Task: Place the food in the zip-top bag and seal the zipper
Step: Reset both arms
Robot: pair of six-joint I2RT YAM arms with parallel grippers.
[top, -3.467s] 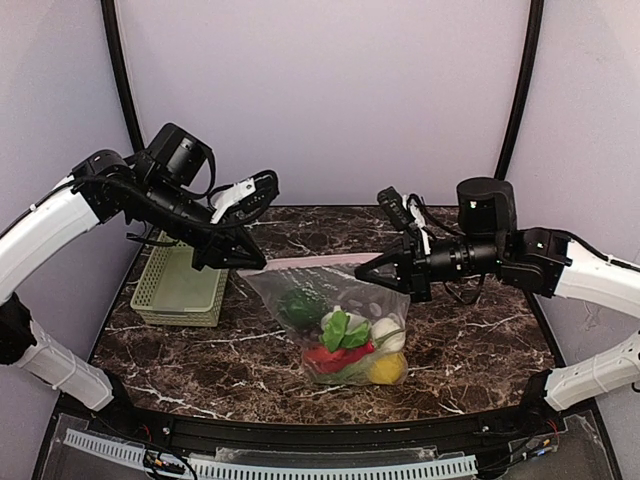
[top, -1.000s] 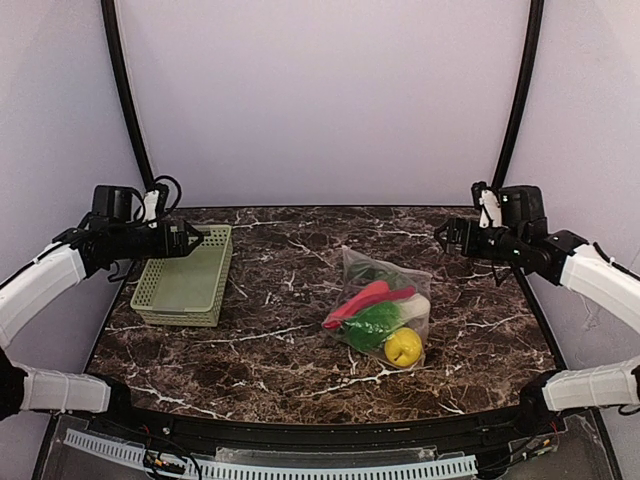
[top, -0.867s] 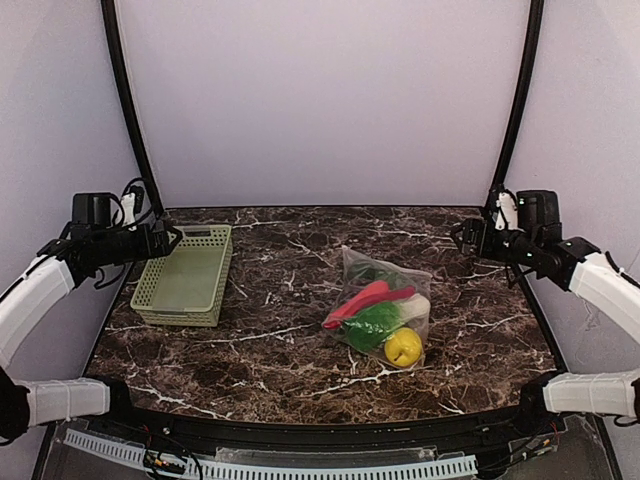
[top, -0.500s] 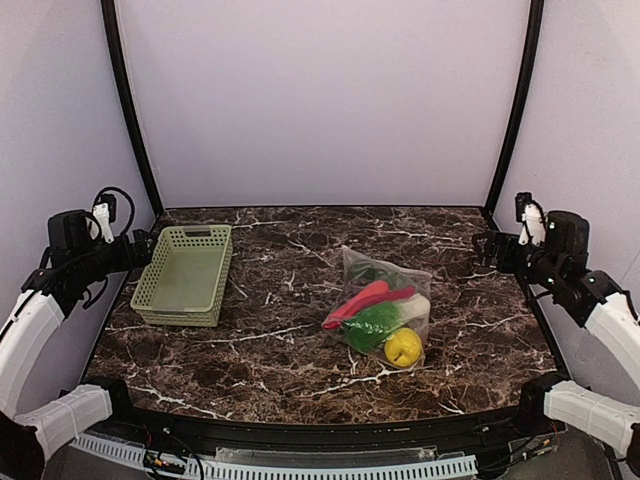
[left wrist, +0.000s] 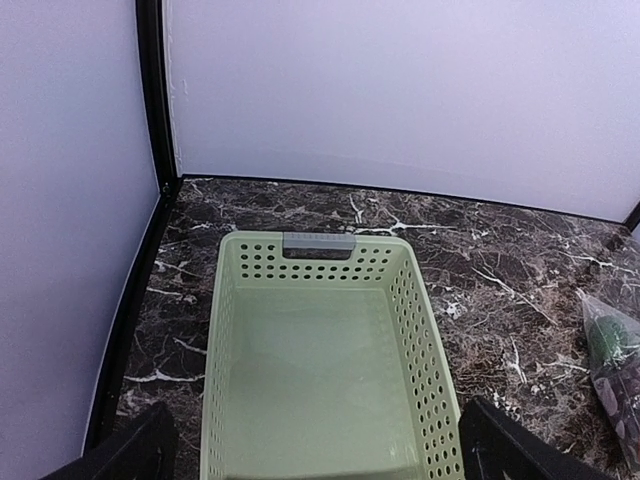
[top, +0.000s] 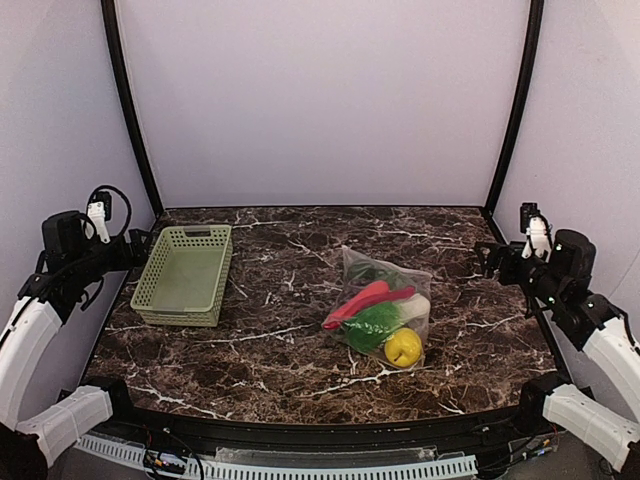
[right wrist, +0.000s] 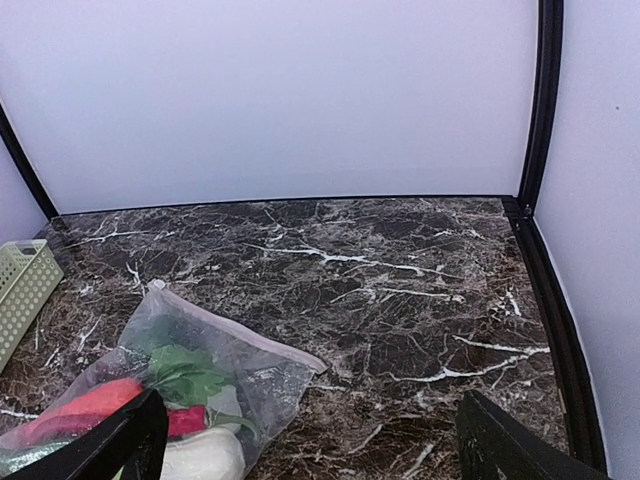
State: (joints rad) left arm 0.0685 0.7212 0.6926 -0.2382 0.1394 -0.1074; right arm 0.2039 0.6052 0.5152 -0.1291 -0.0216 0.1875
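The zip-top bag (top: 382, 308) lies flat on the marble table, right of centre, untouched by either gripper. Inside it is the food: a yellow lemon (top: 403, 346), a red chili (top: 358, 301), a green leafy vegetable (top: 372, 325) and a white piece (top: 418, 305). The zipper (right wrist: 240, 328) runs along the bag's far edge and lies flat and looks closed. My left gripper (top: 138, 248) hovers open at the table's left edge, over the near end of the basket. At the right edge my right gripper (top: 492, 256) is open and holds nothing, well away from the bag (right wrist: 215, 385).
A pale green mesh basket (top: 222, 272) stands at the left with nothing in it, and the left wrist view looks straight into the basket (left wrist: 425, 350). Black frame posts rise at both back corners. Purple walls close in the back and sides.
Earlier both grippers were at the bag's mouth. Both arms have since drawn back to the table's sides, still retreating over the last second. The bag has lain still.
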